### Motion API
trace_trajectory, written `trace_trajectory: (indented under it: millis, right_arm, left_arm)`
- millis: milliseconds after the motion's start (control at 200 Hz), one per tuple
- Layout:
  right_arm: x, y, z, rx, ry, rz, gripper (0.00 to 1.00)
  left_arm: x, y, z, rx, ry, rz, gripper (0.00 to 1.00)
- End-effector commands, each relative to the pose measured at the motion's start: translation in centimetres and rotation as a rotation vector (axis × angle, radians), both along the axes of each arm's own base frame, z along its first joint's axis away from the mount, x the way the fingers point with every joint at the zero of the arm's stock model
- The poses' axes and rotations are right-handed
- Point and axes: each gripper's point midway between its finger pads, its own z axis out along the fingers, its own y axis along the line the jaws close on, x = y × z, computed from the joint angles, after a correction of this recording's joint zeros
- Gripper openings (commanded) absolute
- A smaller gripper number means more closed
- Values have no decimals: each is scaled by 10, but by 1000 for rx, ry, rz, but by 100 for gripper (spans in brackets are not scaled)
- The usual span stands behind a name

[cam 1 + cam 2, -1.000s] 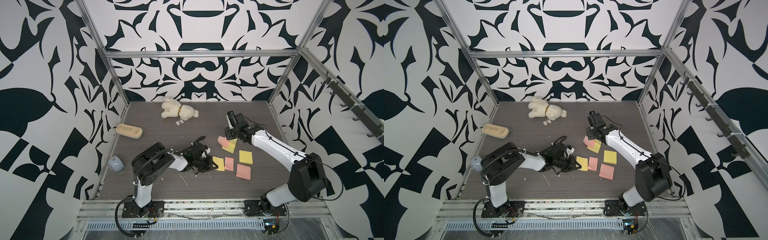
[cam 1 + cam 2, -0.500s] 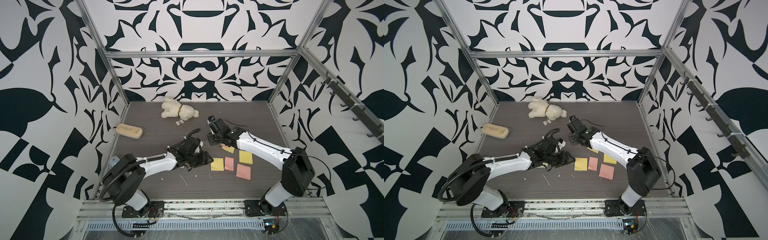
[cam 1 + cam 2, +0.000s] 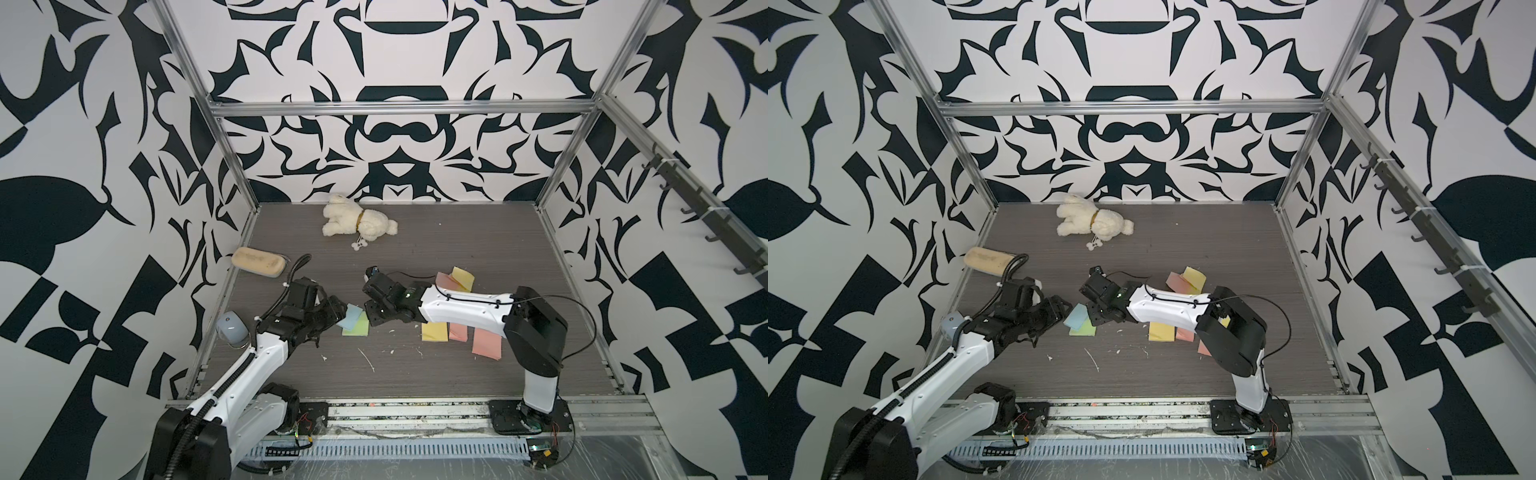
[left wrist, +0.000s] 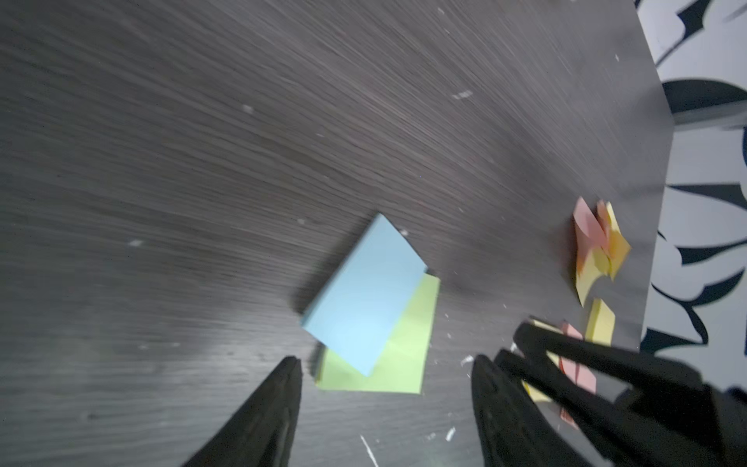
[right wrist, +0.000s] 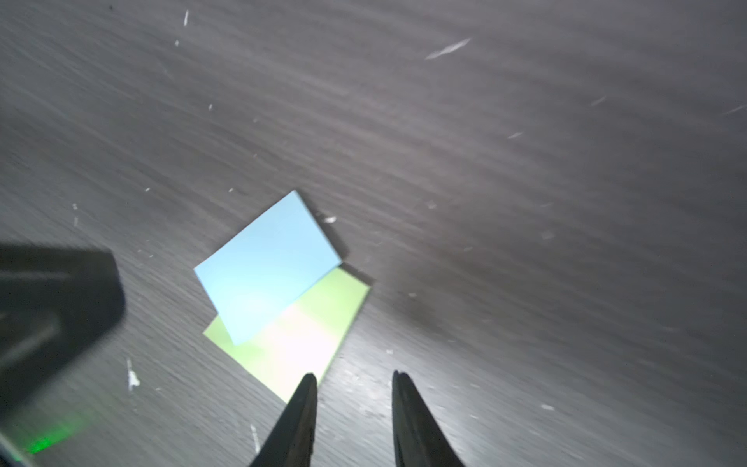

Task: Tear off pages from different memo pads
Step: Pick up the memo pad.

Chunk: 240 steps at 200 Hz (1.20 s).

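A blue memo pad (image 3: 349, 314) lies askew on a green memo pad (image 3: 358, 328), left of the table's middle in both top views. My left gripper (image 3: 337, 308) is just left of them, open and empty. In the left wrist view its tips (image 4: 386, 364) straddle the green pad (image 4: 408, 351) below the blue one (image 4: 364, 295). My right gripper (image 3: 371, 316) is at the green pad's right edge, open with nothing between its fingers (image 5: 353, 378). Loose pages lie under the right arm: yellow (image 3: 435, 332), pink (image 3: 458, 331), pink (image 3: 487, 343). A pink and yellow pile (image 3: 457, 279) sits behind.
A white plush dog (image 3: 359, 222) lies at the back. A tan oblong block (image 3: 257, 261) rests by the left rail. A grey-blue rounded thing (image 3: 232, 328) sits just inside that rail. White paper scraps (image 3: 368, 359) are strewn on the front of the table.
My left gripper has opened and drawn back to the left, uncovering the blue and green pads. The right arm has swung left from the pink and yellow pile to the green pad.
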Motion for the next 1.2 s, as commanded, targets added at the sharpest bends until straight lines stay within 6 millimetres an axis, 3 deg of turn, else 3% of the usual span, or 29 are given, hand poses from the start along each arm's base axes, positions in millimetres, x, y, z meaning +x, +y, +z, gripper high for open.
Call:
trace_trajectory:
  millis: [0, 170, 335, 455, 470, 540, 800, 1195]
  right_arm:
    - [-14, 36, 17, 179, 99, -34, 36]
    - [-33, 53, -5, 293, 227, -90, 36]
    - [-28, 55, -16, 339, 259, -134, 36]
    - [-22, 58, -26, 364, 300, -160, 36]
    - [-20, 58, -27, 369, 304, -165, 36]
    - [-16, 56, -31, 377, 314, -188, 36]
    - [-2, 51, -16, 410, 291, -207, 36]
    - [0, 44, -21, 395, 283, -229, 31]
  left_arm:
    - [5, 5, -4, -40, 4, 3, 68]
    - [17, 4, -19, -77, 24, 7, 65]
    - [27, -6, -27, -134, 40, -2, 62]
    - [26, -13, -37, -163, 71, -22, 57]
    - [23, -14, -45, -166, 102, -23, 57]
    - [22, -18, -45, -193, 104, -24, 55]
    - [10, -44, -24, -243, 71, -81, 51]
    - [1, -45, -33, -236, 84, -84, 50]
